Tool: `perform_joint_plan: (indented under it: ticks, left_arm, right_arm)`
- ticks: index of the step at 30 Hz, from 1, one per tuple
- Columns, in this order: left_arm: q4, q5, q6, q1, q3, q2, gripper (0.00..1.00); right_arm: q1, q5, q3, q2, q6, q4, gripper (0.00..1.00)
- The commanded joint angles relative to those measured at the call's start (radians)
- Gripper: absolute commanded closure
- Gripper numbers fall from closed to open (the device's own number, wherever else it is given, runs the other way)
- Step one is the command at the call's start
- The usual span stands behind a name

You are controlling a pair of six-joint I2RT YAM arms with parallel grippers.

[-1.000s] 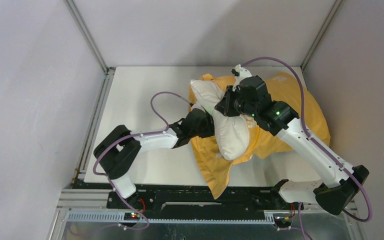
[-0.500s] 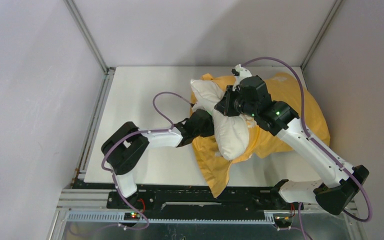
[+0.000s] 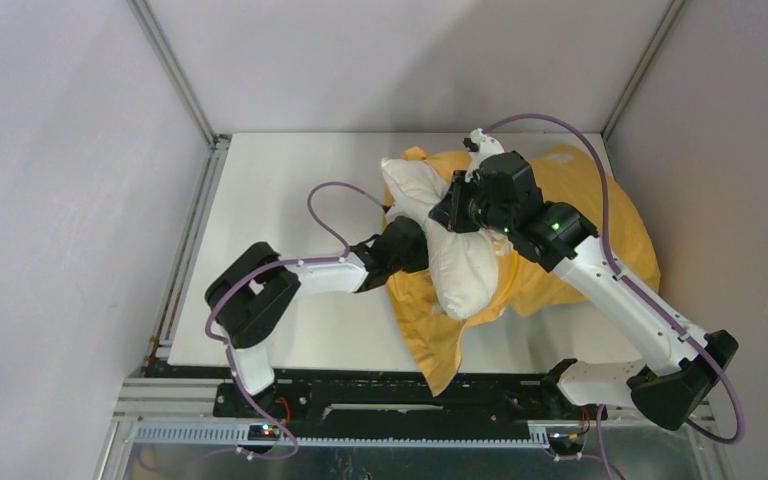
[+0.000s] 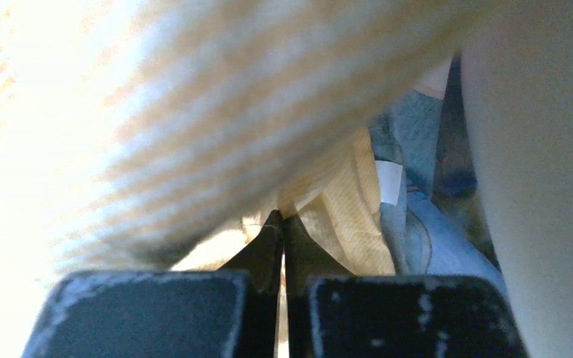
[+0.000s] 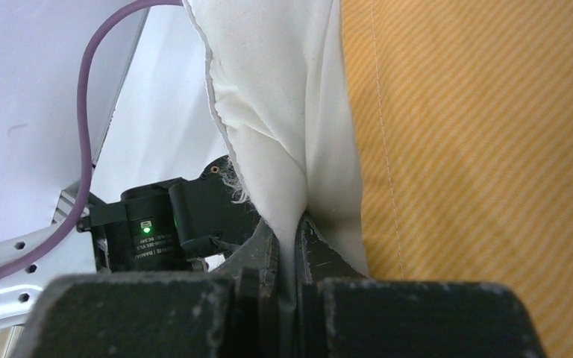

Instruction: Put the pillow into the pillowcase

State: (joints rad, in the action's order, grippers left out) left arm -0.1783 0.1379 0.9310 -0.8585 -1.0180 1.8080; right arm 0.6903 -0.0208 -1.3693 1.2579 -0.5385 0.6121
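Note:
The white pillow [image 3: 457, 262] lies crumpled on top of the orange-yellow pillowcase [image 3: 600, 215] at the table's right half. My right gripper [image 3: 452, 214] is shut on a fold of the pillow [image 5: 283, 89], with the white cloth pinched between its fingers [image 5: 296, 227] and the striped pillowcase [image 5: 477, 149] beside it. My left gripper [image 3: 416, 246] reaches in from the left, under the pillow's edge. Its fingers [image 4: 282, 224] are shut on a fold of the pillowcase [image 4: 343, 212]; blue denim cloth shows further in. Blurred striped cloth covers the top of the left wrist view.
The white table [image 3: 290, 200] is walled at the back and on both sides, with metal posts at the corners. A purple cable [image 3: 330, 205] loops over the table from the left arm. The left arm's wrist camera [image 5: 157, 224] sits just behind the pillow's fold.
The left arm has pushed a little to the right, toward the pillow, and its gripper has shut. The right arm and the pillow have stayed put.

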Motion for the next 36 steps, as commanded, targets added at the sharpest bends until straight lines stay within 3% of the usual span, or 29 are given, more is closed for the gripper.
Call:
perform_joint_plan:
  ticks: [1, 8, 12, 21, 26, 36]
  left_arm:
    - [-0.069, 0.03, 0.004, -0.009, 0.044, -0.125, 1.0]
    - [0.018, 0.081, 0.001, 0.007, 0.307, -0.437, 1.0]
    - [0.024, 0.035, 0.018, 0.084, 0.482, -0.573, 1.0]
    - [-0.094, -0.075, -0.056, 0.166, 0.694, -0.664, 1.0]
    - [-0.07, -0.114, -0.112, 0.178, 0.619, -0.642, 0.99]
    - [0.061, -0.083, -0.267, 0.173, 0.392, -0.589, 0.71]
  right_arm:
    - [-0.004, 0.001, -0.023, -0.037, -0.017, -0.114, 1.0]
    - [-0.072, -0.064, 0.054, 0.02, -0.018, -0.157, 1.0]
    - [-0.1, -0.109, 0.142, 0.028, -0.04, -0.219, 1.0]
    - [-0.079, -0.192, 0.306, 0.058, -0.076, -0.367, 1.0]
    - [-0.025, -0.198, 0.322, 0.065, -0.085, -0.408, 1.0]
    - [-0.021, -0.22, 0.322, 0.033, -0.12, -0.449, 1.0]
